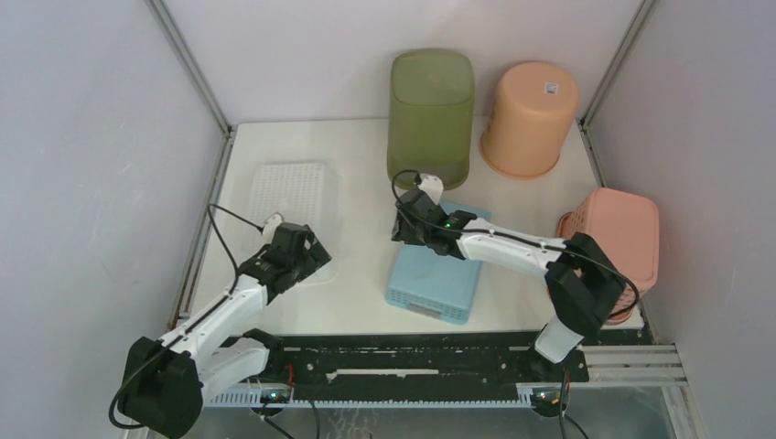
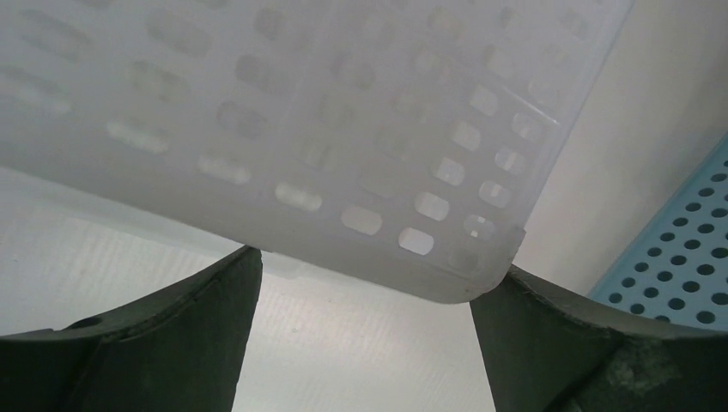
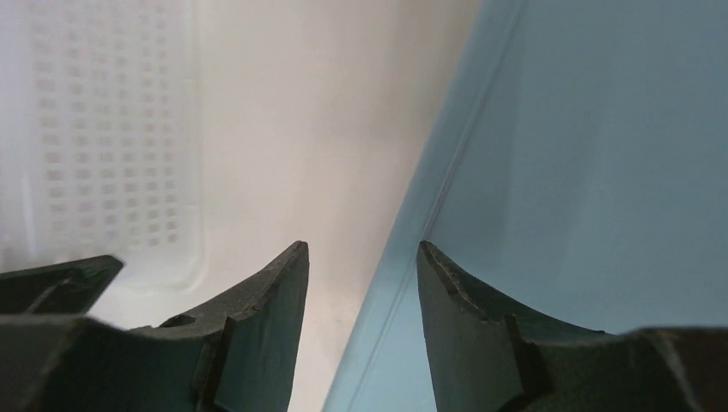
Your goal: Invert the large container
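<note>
The large green container (image 1: 430,110) stands at the back of the table (image 1: 366,155), seemingly already closed base up and mouth down. It looks like light, stiff, smooth plastic that could slip, so a hold on its bottom rim seems safest. There are five containers: that one, an orange bucket (image 1: 529,114), a pink basket (image 1: 613,238), a blue basket (image 1: 439,274) and a white basket (image 1: 288,192). The right gripper (image 3: 360,257) has its fingers spread astride the blue basket's edge, and the left gripper (image 2: 365,275) has its fingers spread about the white basket's corner.
</note>
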`<state>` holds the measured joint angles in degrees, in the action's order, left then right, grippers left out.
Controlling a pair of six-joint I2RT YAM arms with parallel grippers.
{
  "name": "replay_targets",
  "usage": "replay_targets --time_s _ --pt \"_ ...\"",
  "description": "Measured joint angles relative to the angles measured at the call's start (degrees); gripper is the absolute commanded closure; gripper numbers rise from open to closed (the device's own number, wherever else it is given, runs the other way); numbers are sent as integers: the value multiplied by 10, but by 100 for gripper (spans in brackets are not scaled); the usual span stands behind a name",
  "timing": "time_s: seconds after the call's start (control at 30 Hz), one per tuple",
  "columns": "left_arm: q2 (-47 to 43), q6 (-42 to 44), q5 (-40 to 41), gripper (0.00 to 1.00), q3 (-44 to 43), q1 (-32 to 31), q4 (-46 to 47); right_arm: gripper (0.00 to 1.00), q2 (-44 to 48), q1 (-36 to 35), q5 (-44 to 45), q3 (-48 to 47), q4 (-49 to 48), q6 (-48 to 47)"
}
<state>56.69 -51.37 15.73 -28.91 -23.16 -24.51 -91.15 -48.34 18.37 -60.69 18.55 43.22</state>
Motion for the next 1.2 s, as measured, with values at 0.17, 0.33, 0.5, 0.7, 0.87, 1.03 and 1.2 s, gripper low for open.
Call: replay_targets --time_s 0.17,0.33,0.5,0.7,0.87,1.03,1.2 --pt "0 10 -10 10 0 54 7 43 -90 -11 -60 -96 -23 1" --pt "4 15 -12 10 0 87 18 43 -201 -30 -132 -235 -22 -10" --pt "2 15 -12 11 0 94 19 38 -280 -53 -191 -347 -8 -39" --pt "-12 19 -10 10 -1 96 18 31 -177 -48 -178 -256 36 -66" --pt "-3 20 -12 9 -4 106 19 38 49 -11 -107 -123 77 -69" --pt "-12 20 -11 8 -9 111 19 47 190 46 -63 66 73 -38" --pt "-16 23 -12 8 -9 126 22 49 102 71 -82 191 58 -10"
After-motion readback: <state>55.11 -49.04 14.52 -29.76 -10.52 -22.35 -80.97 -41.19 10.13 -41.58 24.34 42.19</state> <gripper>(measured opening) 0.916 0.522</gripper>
